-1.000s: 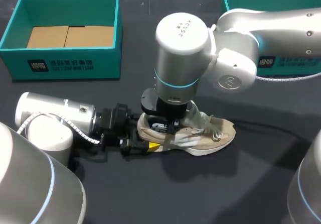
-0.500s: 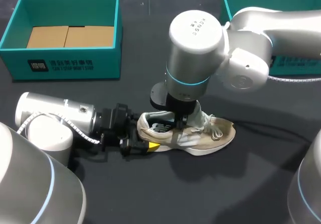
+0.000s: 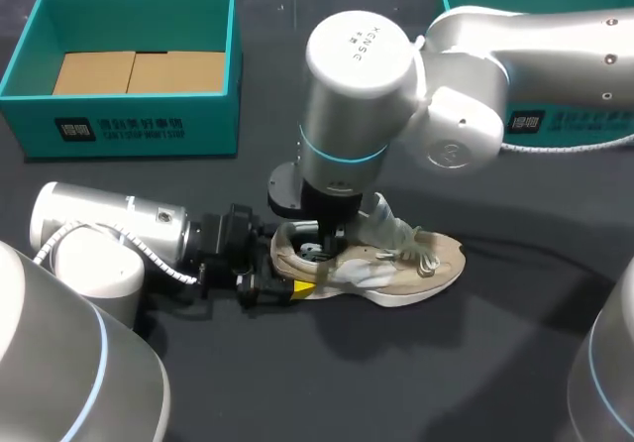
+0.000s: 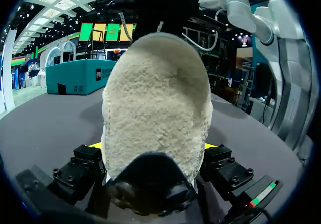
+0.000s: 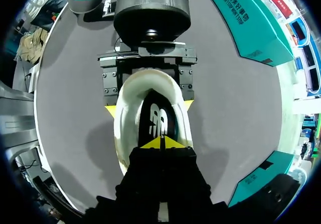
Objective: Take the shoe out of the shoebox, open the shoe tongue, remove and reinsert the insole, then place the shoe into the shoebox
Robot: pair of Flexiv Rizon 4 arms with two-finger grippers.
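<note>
Moved: over the last half second my right arm has swung back toward 9 o'clock, and its wrist now hangs over the heel end of the shoe (image 3: 396,274). The shoe itself has stayed put.
Shoe: beige, on its sole at mid-table and out of the box, heel to 9 o'clock, toe to 3 o'clock.
Tongue (image 3: 381,226): white, lifted up beside my right wrist.
Insole (image 5: 159,121): dark, lying inside the shoe.
Right gripper (image 5: 163,142): yellow tips pressed together, pointing down into the shoe's opening just over the insole. I cannot tell if they pinch it.
Left gripper (image 5: 149,108): comes in from 9 o'clock and is clamped on the heel, one yellow tip on each side.
Shoebox (image 3: 119,125): teal and open, at 10 o'clock from the shoe and well apart, with cardboard on its floor.
Second teal box (image 3: 555,125): at 2 o'clock, partly behind my right arm.
Table (image 3: 495,363): dark.
</note>
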